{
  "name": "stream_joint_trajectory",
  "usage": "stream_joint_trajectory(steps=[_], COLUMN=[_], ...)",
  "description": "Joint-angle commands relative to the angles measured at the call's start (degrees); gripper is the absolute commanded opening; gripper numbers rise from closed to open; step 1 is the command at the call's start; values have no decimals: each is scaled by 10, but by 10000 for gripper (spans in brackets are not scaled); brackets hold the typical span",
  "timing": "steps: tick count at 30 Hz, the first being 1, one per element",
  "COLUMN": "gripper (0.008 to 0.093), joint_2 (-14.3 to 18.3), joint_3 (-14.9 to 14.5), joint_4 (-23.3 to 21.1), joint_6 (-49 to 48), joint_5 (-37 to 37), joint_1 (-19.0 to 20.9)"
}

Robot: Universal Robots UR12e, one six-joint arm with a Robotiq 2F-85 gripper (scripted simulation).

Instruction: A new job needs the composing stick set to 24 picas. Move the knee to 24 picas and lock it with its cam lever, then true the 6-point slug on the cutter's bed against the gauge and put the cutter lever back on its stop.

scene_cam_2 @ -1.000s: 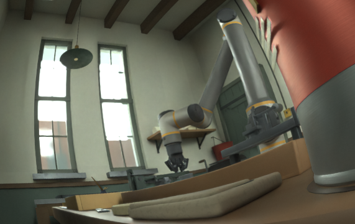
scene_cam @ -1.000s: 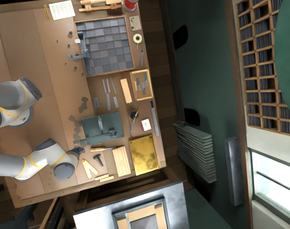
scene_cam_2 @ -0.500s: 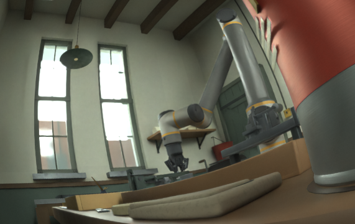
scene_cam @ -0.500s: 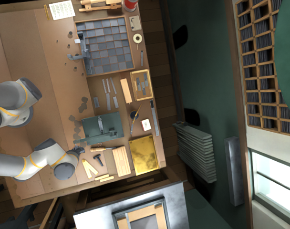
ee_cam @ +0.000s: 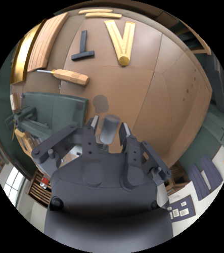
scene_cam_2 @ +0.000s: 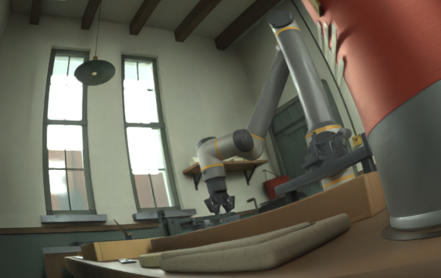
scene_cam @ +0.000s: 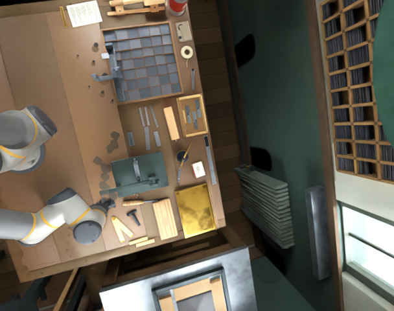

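Note:
The cutter lever's handle end (ee_cam: 108,129) is partly hidden behind my gripper (ee_cam: 109,126), whose fingers stand open on either side of its grey knob and hold nothing. The lever arm (scene_cam: 130,188) runs along the near edge of the green slug cutter (scene_cam: 139,173), and the thin slug (scene_cam: 136,168) lies on the cutter's bed. The gripper (scene_cam: 105,202) hovers at the lever's free end, off the cutter's corner. The grey composing stick (scene_cam: 115,72) lies along the edge of the type case, far up the bench, with its knee and cam lever (scene_cam: 100,77) sticking out sideways.
The type case (scene_cam: 143,60) fills the far bench. Near the gripper lie a wooden-handled awl (scene_cam: 134,202), a small dark T-shaped tool (scene_cam: 134,217), a folding rule (scene_cam: 120,228), a wooden block (scene_cam: 165,218) and a brass plate (scene_cam: 194,210). Open bench lies toward the arm's base.

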Motion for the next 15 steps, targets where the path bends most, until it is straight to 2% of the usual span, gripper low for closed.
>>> stream_joint_trajectory(steps=[1,15], gripper=[480,480], joint_2=[0,-8], joint_3=[-1,-4], joint_4=[0,10], joint_6=[0,0], joint_5=[0,0], joint_1=[0,0])
